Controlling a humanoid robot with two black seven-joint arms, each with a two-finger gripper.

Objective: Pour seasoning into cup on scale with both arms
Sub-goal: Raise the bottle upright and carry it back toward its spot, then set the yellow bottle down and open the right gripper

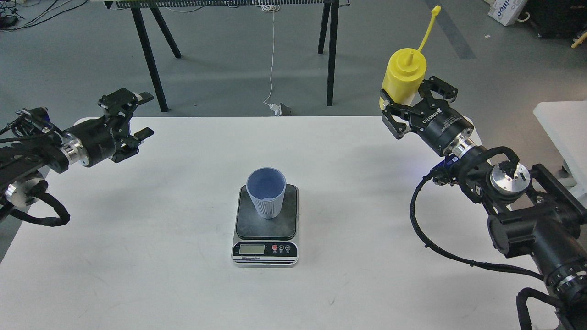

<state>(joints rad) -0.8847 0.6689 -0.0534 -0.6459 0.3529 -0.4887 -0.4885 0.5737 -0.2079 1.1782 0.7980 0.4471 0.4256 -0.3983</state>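
Note:
The light blue cup (pixel 266 192) stands upright on the dark platform of the scale (pixel 283 222) in the middle of the white table. My right gripper (pixel 409 101) is shut on the yellow seasoning bottle (pixel 403 78), held upright above the table's far right corner, nozzle up, its cap strap (pixel 428 25) sticking upward. My left gripper (pixel 140 114) is open and empty above the table's far left edge, well away from the cup.
The white table (pixel 183 256) spreads around the scale. Black table legs (pixel 146 55) and a hanging white cable (pixel 272 55) stand on the floor behind it. Another white surface (pixel 562 128) lies at the right edge.

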